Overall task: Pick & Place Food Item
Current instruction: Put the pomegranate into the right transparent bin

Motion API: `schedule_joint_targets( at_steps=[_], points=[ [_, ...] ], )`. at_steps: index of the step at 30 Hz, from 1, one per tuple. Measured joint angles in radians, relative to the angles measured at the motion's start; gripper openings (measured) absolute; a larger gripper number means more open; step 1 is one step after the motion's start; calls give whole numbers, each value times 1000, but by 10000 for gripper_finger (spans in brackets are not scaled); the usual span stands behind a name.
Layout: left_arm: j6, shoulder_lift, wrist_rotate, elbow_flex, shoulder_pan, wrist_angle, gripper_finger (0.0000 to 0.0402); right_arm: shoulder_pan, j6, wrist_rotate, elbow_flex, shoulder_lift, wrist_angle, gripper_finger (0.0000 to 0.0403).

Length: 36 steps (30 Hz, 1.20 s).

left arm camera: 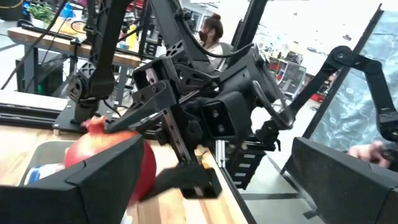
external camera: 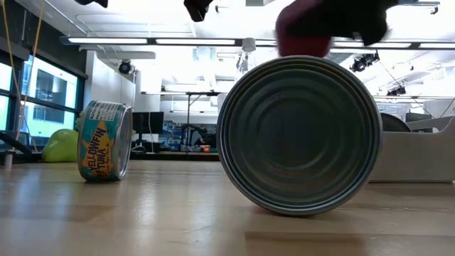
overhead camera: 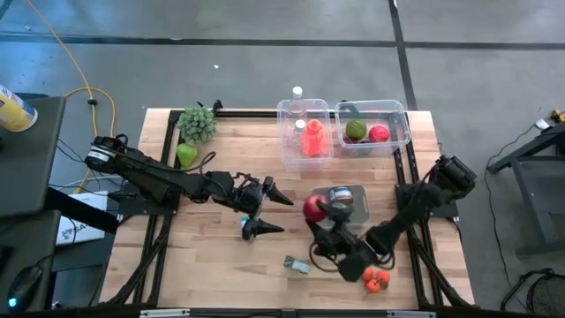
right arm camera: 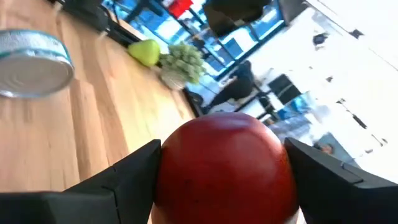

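On the wooden table (overhead camera: 221, 238), the right gripper (overhead camera: 316, 210) clamps a red pomegranate (overhead camera: 313, 208) near centre, lifted, with the clear bin (overhead camera: 393, 141) at two o'clock unreached; the left gripper (overhead camera: 265, 210) waits wide open.

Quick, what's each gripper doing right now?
Left gripper: open, empty, near the table's middle.
Right gripper: shut on the pomegranate, over the table.
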Motion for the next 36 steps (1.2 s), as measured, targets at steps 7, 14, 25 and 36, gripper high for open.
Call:
schedule_joint_targets(
  at_steps=[7,14,25,36],
  points=[
    [-1,0,0,-1,-6,0,397,60,191,150,0,0,-234,286],
    [-3,0,-1,-1,-32,-3,397,33,199,157,1,-88,-338,285],
    [17,1,-1,-2,-65,-8,397,-36,970,148,0,-396,-1120,290],
    [17,1,-4,-2,-64,-12,397,-431,1497,-144,0,-636,-1563,293]
  ],
)
